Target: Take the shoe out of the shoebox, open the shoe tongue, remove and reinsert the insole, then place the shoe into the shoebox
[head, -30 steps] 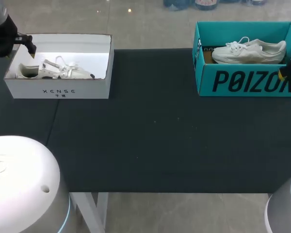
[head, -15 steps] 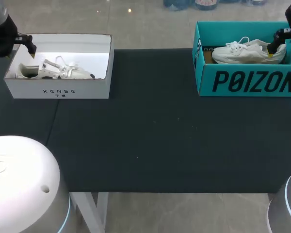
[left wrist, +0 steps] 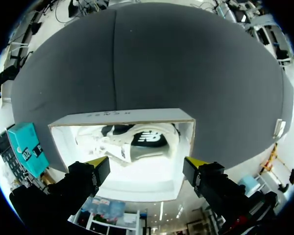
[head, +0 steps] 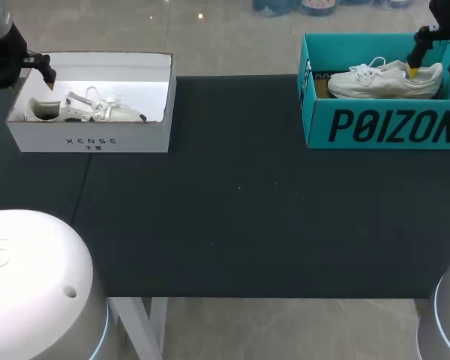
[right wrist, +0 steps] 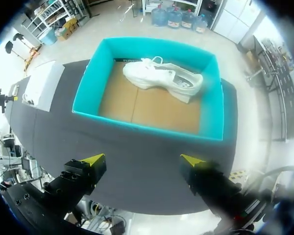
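1. Right end effector point(right wrist: 142, 159) hangs over the teal shoebox point(right wrist: 147, 128) with its two yellow-tipped fingers spread wide and nothing held between them.
2. Ahead of those fingers, inside the box, a white shoe point(right wrist: 164, 79) lies on its sole on the brown cardboard floor, close along the wall farthest from the end effector. It is well apart from both fingertips.
3. Seen from the head view, this end effector point(head: 435, 66) sits above the heel end of the shoe point(head: 386, 79), with the laces and toe pointing away from it toward the middle of the table point(head: 240, 210).
4. The bare cardboard floor takes up the part of the box nearer the end effector, between the shoe and the near wall.
5. Left end effector point(left wrist: 147, 162) hangs over the white shoebox point(left wrist: 122, 113), also with its fingers wide apart and gripping nothing.
6. Ahead of its fingers, a second shoe point(left wrist: 132, 142), white with dark patches, lies inside that box roughly midway between the two fingertips, touching neither.
7. Both boxes stand open-topped on the dark table, each near a far corner and well apart from one another, with bare table surface between them.
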Tool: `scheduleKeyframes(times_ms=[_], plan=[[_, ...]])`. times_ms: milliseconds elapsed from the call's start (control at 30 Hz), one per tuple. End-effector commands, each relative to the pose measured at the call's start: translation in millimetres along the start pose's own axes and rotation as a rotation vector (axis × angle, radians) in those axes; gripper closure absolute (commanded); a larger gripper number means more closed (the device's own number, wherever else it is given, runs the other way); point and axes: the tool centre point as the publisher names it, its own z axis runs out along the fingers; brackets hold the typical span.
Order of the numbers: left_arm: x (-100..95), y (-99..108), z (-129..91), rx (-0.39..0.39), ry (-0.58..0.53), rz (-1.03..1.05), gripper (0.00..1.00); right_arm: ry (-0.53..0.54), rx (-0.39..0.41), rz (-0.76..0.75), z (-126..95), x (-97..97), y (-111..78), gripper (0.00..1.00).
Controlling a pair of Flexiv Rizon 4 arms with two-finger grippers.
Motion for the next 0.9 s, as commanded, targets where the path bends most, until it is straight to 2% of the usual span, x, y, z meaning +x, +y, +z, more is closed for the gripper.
scheduleKeyframes(times_ms=[33, 300, 433, 567, 633, 767, 900], plan=[[-0.2, -0.9, -0.3, -0.002, 0.002, 0.001, 0.0, 0.0, 0.096, 0.0, 0.0, 0.0, 5.1, 0.0], [-0.2, -0.9, -0.3, -0.002, 0.002, 0.001, 0.0, 0.0, 0.096, 0.0, 0.0, 0.0, 5.1, 0.0], [-0.2, -0.9, -0.3, -0.002, 0.002, 0.001, 0.0, -0.065, 0.124, 0.091, 19.4, -15.1, 38.9, 0.0], [-0.2, -0.9, -0.3, -0.002, 0.002, 0.001, 0.0, -0.033, 0.168, 0.219, 40.5, -34.5, 69.6, 0.0], [-0.2, -0.9, -0.3, -0.002, 0.002, 0.001, 0.0, -0.058, 0.187, 0.297, 53.2, -44.7, 86.1, 0.0], [-0.2, -0.9, -0.3, -0.002, 0.002, 0.001, 0.0, -0.058, 0.205, 0.362, 70.8, -62.3, 106.3, 0.0], [-0.2, -0.9, -0.3, -0.002, 0.002, 0.001, 0.0, -0.072, 0.211, 0.421, 85.3, -76.6, 118.3, 0.0]])
